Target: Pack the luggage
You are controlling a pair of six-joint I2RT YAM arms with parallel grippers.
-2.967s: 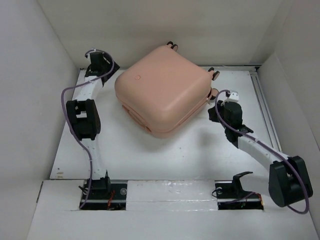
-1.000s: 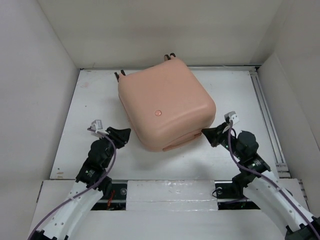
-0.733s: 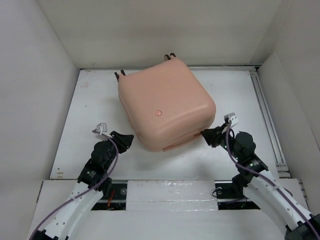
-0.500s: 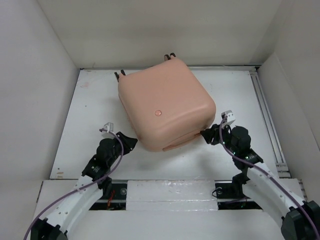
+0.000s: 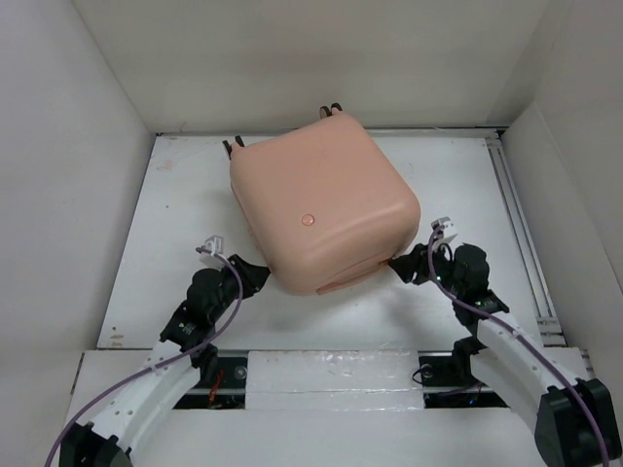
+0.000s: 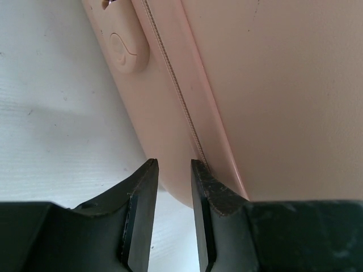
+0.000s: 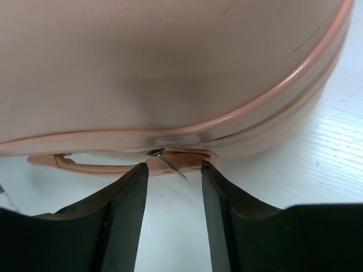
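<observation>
The luggage [image 5: 321,204] is a closed peach-pink suitcase lying flat mid-table, its wheels [image 5: 331,109] at the far edge. My left gripper [image 5: 255,275] sits at its near left corner. In the left wrist view the gripper [image 6: 173,167] is narrowly open and empty, its tips against the shell [image 6: 272,85] beside the zipper seam [image 6: 176,90]. My right gripper [image 5: 399,268] is at the near right side. In the right wrist view it [image 7: 173,167] is open, with the metal zipper pull [image 7: 170,163] hanging between its fingertips, untouched, beside the pink handle [image 7: 85,164].
White walls enclose the table [image 5: 175,224] on the left, back and right. A rail [image 5: 516,214] runs along the table's right edge. The arm bases stand at the near edge [image 5: 331,370].
Since 3 s ago the luggage has turned and both arms have come round to its near side. In the last second both grippers closed in on its near corners.
</observation>
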